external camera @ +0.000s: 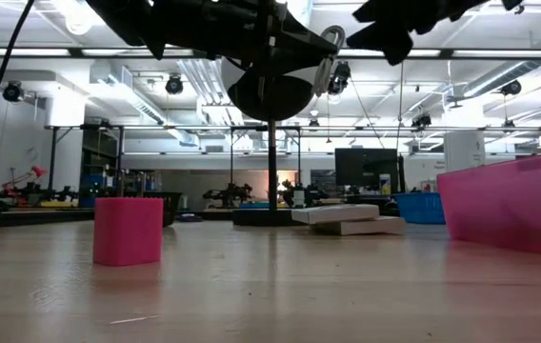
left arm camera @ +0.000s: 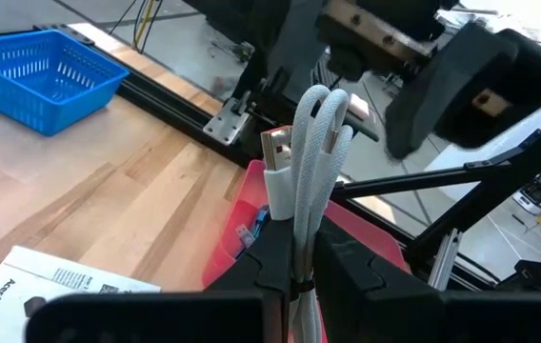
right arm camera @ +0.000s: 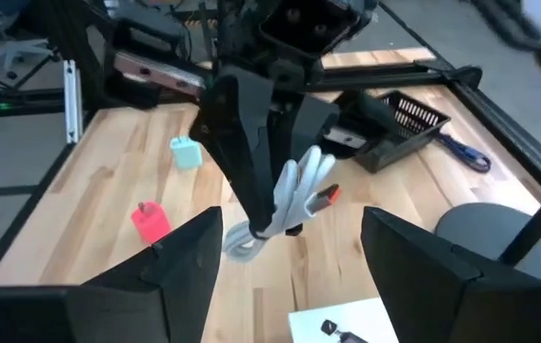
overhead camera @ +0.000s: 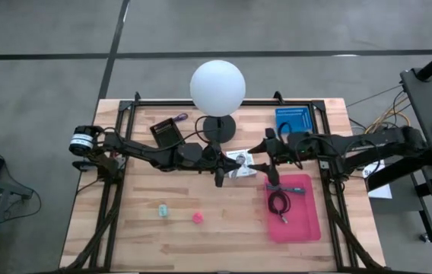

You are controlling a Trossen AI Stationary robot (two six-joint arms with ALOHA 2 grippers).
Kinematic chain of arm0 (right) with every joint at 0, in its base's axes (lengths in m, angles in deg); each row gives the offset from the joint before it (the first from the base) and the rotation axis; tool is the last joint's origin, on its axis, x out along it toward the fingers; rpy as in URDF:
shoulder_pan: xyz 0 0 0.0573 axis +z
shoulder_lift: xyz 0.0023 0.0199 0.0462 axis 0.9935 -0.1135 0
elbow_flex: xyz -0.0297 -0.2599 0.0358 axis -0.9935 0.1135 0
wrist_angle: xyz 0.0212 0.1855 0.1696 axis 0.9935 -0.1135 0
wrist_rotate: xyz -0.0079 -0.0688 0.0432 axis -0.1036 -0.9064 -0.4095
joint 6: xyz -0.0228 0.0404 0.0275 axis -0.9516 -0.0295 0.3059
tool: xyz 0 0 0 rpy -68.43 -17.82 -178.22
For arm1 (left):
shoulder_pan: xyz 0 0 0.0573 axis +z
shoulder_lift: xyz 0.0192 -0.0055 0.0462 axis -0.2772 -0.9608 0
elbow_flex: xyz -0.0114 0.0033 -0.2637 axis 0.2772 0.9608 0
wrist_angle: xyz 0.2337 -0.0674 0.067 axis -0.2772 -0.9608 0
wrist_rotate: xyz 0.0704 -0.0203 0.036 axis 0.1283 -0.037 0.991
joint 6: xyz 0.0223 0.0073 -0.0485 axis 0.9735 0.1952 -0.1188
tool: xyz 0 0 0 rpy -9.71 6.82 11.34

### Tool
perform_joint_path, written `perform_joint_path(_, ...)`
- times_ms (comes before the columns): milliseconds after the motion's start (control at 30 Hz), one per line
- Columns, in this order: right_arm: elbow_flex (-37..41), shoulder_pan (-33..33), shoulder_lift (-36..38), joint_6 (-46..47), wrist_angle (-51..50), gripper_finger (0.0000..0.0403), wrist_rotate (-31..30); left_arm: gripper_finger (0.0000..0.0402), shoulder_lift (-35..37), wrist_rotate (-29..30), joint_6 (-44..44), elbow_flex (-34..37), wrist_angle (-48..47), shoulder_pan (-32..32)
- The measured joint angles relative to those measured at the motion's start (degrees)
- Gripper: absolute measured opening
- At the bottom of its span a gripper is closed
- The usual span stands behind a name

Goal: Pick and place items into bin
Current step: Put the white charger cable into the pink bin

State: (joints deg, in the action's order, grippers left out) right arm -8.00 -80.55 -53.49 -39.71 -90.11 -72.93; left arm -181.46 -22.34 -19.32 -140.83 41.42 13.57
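My left gripper (left arm camera: 294, 255) is shut on a bundled white cable (left arm camera: 313, 143) with a USB plug, held above the table's middle (overhead camera: 220, 176). My right gripper (right arm camera: 291, 250) is open and stands close by to the right (overhead camera: 265, 161), facing the cable (right arm camera: 299, 191) without touching it. The pink bin (overhead camera: 307, 221) lies flat on the table to the right, with a dark coiled cable (overhead camera: 279, 202) and a teal pen (overhead camera: 296, 189) inside. A green block (overhead camera: 163, 211) and a pink block (overhead camera: 198, 218) rest on the wood. White printed boxes lie under the grippers. My left gripper pinches the white cable bundle between its two fingers, near the tie around its strands (left arm camera: 296, 283). The fingers (right arm camera: 251, 152) point almost level toward the table's right. The looped ends and the plug (left arm camera: 278, 145) stick out past the fingertips. The bundle is lifted clear of the table.
A white globe lamp (overhead camera: 217, 85) on a black base stands at the far middle. A black basket (overhead camera: 166, 134) sits far left, with a purple cord (overhead camera: 180, 117) beside it, and a blue basket (overhead camera: 295, 120) sits far right. Bare wood lies along the near edge.
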Motion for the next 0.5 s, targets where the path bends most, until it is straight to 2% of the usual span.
perform_joint_path(167, -0.2, 0.0, -2.9, 0.0, 1.9, 0.0240, 0.0, 0.0013, 0.0, 0.0, -0.1, 0.0, 0.0, 0.0)
perform_joint_path(500, -0.4, -0.3, -3.7, -1.6, 6.4, 0.0237, -0.5, 0.0013, 0.0, 0.0, -0.1, 0.0, -0.1, 0.0)
